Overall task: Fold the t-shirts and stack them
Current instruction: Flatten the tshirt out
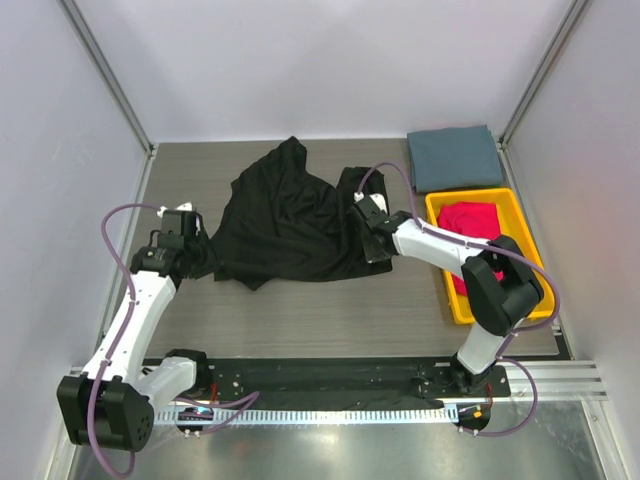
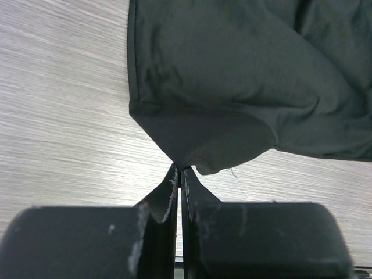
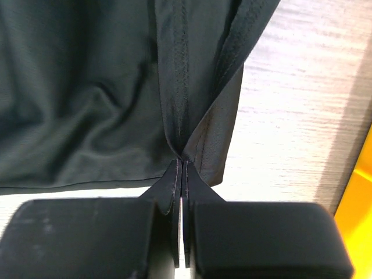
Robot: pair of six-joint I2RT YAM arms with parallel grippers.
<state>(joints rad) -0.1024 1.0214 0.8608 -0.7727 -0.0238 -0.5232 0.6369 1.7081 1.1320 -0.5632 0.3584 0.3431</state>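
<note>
Three shirts: black shirt [image 1: 290, 222] left of the tray [image 1: 470, 194], clamped by left gripper [image 2: 180, 169] and right gripper [image 3: 183, 160]; grey shirt [image 1: 455, 157] behind it; red shirt [image 1: 471, 220] inside.

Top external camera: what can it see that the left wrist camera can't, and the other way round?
Only the top view shows the folded grey-blue shirt, the yellow tray holding a red shirt, and the right pincer. Only the left wrist view shows, up close, the left pincer shut on a corner of cloth. Both show the black shirt on the wooden table.
</note>
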